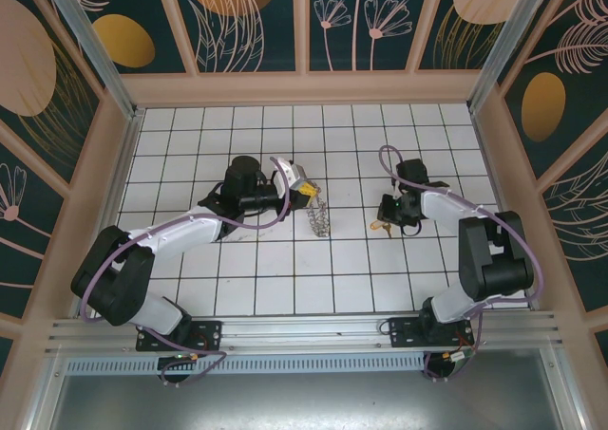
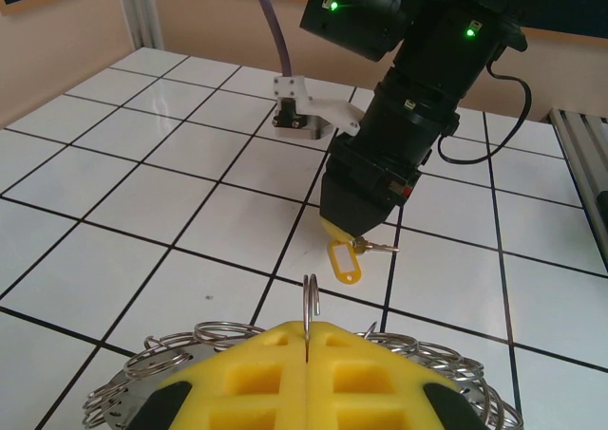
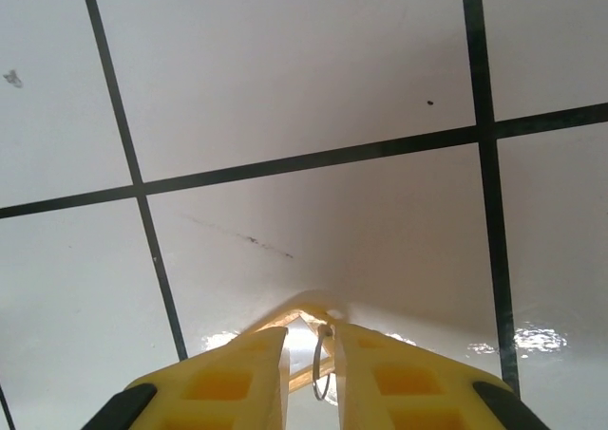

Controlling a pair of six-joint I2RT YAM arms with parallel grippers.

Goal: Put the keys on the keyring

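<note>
— We've got the left gripper (image 2: 309,340) clamped shut on the keyring (image 2: 171,354), with one wire loop (image 2: 311,302) poking straight up from between its yellow fingers.

— And from above we see that keyring held up in the air, between the two arms.

— Now the right gripper (image 2: 342,233)?

— Well beyond the loop, tip pointing down, closed nearly all the way on a key (image 2: 372,247). The yellow tag (image 2: 346,267) hangs under the tip and the silver blade sticks out sideways.

— In its own wrist view we see the key's small ring caught in the narrow gap between the fingers (image 3: 228,373), close above the tiles.

— Key and loop are well apart, not touching.
</note>
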